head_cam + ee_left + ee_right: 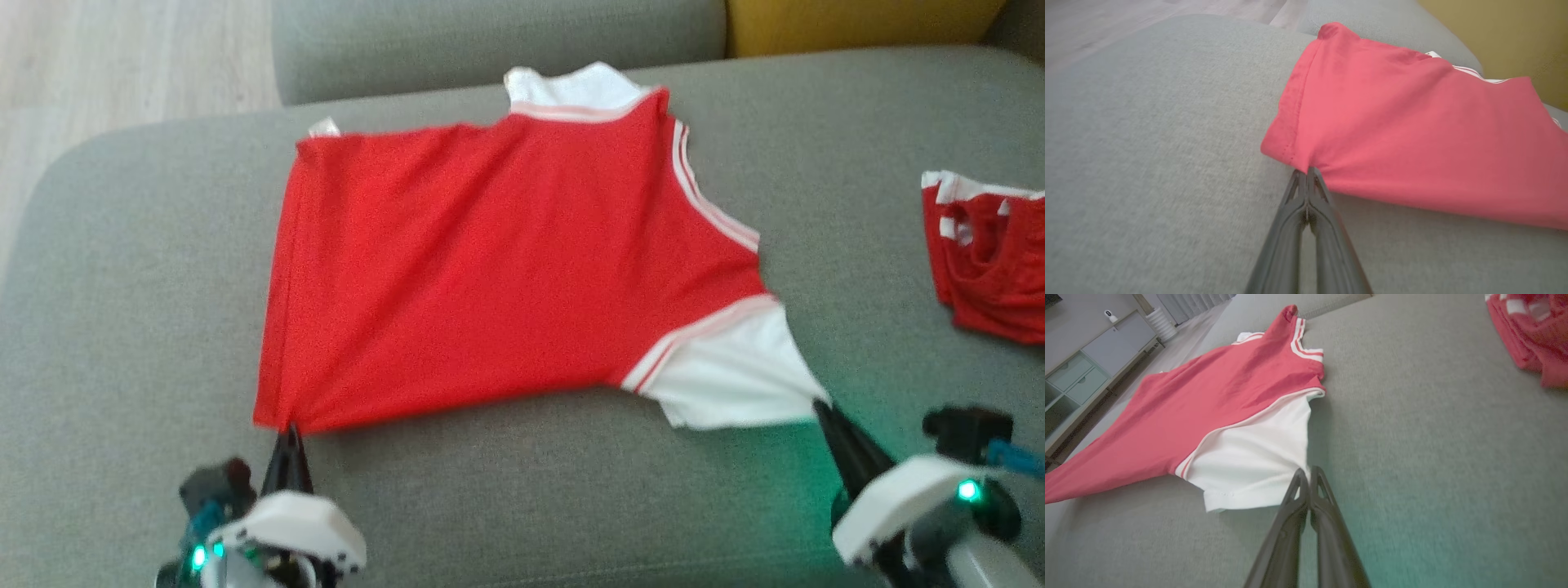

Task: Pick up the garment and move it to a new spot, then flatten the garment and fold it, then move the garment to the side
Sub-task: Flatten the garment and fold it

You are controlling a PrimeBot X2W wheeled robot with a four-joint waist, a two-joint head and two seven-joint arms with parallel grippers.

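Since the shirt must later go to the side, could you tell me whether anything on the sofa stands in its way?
Yes, on the right: a bundled red and white garment lies on the sofa there. Left of the shirt nothing visible blocks it. The left gripper pinches its hem corner, the right gripper its white sleeve.

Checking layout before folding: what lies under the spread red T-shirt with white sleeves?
The red T-shirt lies on the grey fabric sofa cushion, visible around it. The cushion beneath the cloth is covered, so anything there cannot be seen.
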